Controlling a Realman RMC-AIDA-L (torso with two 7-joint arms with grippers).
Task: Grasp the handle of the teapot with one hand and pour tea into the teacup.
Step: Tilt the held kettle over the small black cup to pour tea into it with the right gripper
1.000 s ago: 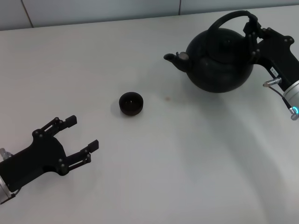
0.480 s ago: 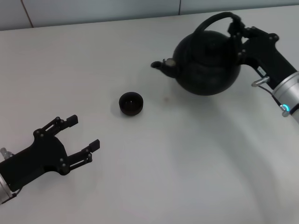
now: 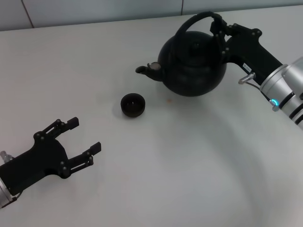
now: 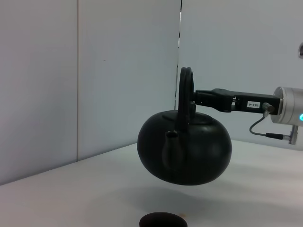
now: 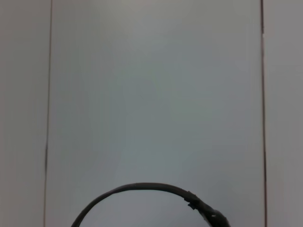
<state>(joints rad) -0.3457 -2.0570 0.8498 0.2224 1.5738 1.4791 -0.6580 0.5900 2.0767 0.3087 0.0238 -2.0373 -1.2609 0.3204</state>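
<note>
Teapot (image 3: 191, 66) aloft beside teacup (image 3: 132, 105)

White tabletop (image 3: 180, 161), pale panelled wall (image 4: 118, 71) behind with dark vertical seams, even soft light

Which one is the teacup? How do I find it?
Start at the big black teapot that the right gripper holds up by its handle over the white table. Follow its spout down toward the open left gripper; between them sits the teacup. It is a tiny, round, dark bowl with no handle, far smaller than the pot.
</note>
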